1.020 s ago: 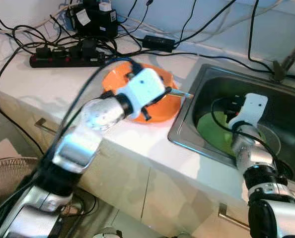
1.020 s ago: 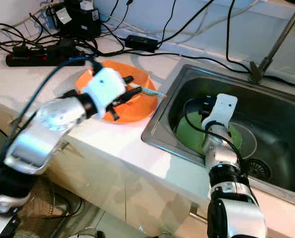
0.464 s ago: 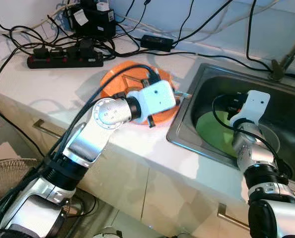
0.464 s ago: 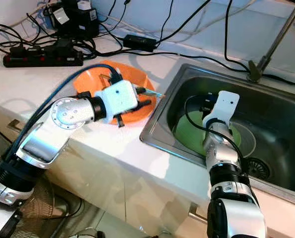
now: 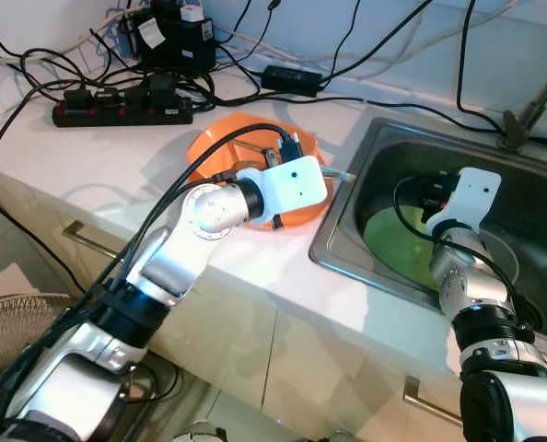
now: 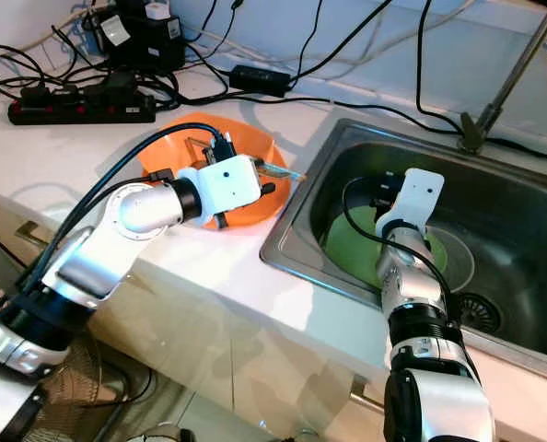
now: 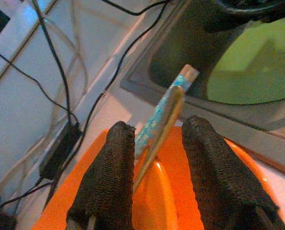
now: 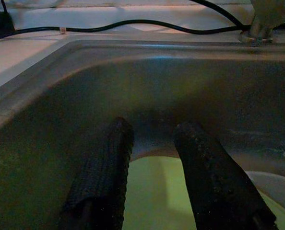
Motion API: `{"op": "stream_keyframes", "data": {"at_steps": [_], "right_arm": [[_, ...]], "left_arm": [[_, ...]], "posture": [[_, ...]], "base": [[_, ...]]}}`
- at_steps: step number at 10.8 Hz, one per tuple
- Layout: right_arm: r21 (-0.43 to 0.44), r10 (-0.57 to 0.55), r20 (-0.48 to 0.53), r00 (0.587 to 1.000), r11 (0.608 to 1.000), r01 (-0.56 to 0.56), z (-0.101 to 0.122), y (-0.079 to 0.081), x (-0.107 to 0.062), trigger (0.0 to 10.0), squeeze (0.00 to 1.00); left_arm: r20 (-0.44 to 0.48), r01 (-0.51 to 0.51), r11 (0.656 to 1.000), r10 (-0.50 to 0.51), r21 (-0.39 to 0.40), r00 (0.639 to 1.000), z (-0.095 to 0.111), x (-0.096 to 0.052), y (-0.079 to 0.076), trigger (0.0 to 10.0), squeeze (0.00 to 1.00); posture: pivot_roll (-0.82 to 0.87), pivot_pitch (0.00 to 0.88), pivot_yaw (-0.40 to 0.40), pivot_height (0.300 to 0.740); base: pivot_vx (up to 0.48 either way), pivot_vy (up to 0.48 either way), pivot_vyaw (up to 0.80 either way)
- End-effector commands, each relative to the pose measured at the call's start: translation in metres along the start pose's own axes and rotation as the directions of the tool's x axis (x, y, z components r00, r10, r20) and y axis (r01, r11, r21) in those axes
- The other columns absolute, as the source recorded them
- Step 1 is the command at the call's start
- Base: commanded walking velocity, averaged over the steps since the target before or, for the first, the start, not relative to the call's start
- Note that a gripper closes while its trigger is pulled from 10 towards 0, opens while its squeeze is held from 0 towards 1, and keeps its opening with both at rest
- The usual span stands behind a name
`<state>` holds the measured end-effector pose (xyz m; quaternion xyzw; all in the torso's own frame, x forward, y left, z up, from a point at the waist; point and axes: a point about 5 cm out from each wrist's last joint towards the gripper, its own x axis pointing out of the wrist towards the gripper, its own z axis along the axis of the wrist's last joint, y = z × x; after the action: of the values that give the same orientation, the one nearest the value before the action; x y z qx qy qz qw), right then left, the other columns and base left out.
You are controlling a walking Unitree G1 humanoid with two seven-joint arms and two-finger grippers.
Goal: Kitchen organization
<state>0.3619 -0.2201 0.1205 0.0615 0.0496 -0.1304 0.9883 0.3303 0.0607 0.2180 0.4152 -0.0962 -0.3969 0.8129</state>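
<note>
An orange plate [image 5: 214,147] lies on the white counter beside the sink. A utensil with a blue patterned handle [image 7: 164,112] rests on it, its end sticking out over the plate's rim toward the sink [image 5: 345,250]. My left gripper [image 7: 158,123] is low over the plate, open, with one finger on each side of the utensil. A green plate [image 5: 393,244] lies in the sink basin. My right gripper [image 8: 155,124] hangs open just above the green plate with nothing between its fingers.
A black power strip [image 5: 117,109], a charger box and many cables crowd the back of the counter. The faucet stem [image 5: 531,110] rises behind the sink, and the drain [image 6: 481,313] is right of the green plate. A fan [image 5: 6,322] stands on the floor at lower left.
My left arm has swung right and dropped lower over the orange plate, bringing its fingers around the utensil. The utensil and the right arm have stayed where they were.
</note>
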Motion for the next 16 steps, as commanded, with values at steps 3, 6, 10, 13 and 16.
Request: {"op": "stream_keyframes", "data": {"at_steps": [3, 6, 10, 13, 16], "right_arm": [[0.012, -0.001, 0.035, 0.999, 1.000, 0.001, 0.008, 0.001, 0.001, 10.0, 0.00], [0.013, -0.002, 0.036, 0.999, 1.000, 0.001, 0.008, 0.002, 0.001, 10.0, 0.00], [0.011, -0.004, 0.034, 0.999, 1.000, 0.003, 0.007, 0.001, 0.000, 10.0, 0.00], [0.010, -0.008, 0.032, 0.999, 1.000, 0.007, 0.006, 0.000, 0.000, 10.0, 0.00], [0.011, -0.007, 0.030, 1.000, 1.000, 0.007, 0.006, 0.001, 0.000, 10.0, 0.00]], "left_arm": [[0.011, -0.002, 0.998, 0.002, 0.057, 1.000, 0.005, 0.006, -0.001, 10.0, 1.00], [0.004, 0.020, 0.996, -0.020, 0.089, 1.000, 0.004, 0.007, -0.005, 10.0, 0.00], [-0.010, -0.006, 0.997, 0.006, 0.079, 1.000, 0.004, 0.017, -0.005, 10.0, 0.00], [-0.027, -0.052, 0.996, 0.055, 0.077, 0.998, 0.002, 0.021, 0.001, 3.9, 0.00], [-0.028, -0.070, 0.995, 0.072, 0.076, 0.997, 0.002, 0.023, 0.003, 0.0, 0.00]], "posture": [[0.09, 0.034, -0.036, 0.740], [0.09, 0.036, -0.037, 0.740], [0.09, 0.035, -0.036, 0.740], [0.09, 0.036, -0.036, 0.740], [0.09, 0.035, -0.035, 0.740]], "base": [[0.000, 0.000, 0.00], [0.000, 0.000, 0.00], [0.000, 0.000, 0.00], [0.000, 0.000, 0.00], [0.000, 0.000, 0.00]]}}
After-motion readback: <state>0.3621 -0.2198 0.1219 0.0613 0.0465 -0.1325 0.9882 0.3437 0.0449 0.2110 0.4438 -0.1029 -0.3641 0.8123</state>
